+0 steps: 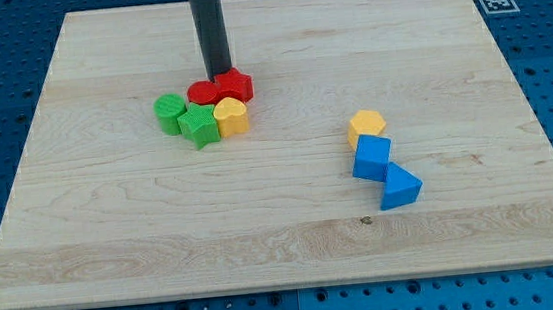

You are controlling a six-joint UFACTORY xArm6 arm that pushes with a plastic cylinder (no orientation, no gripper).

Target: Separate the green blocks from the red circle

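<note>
Jaws are not being carried: only my tip (220, 76) is being pressed against the red circle (202, 92) from the view's top. Two green blocks (169, 113) (198, 126) are being touched by the circle

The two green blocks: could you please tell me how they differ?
The left green block looks round like a cylinder; the right green block is angular, perhaps star-shaped. The left one sits at the cluster's edge, apart from the yellow block; the right one touches it. Both are green and adjoin the red circle.
</note>
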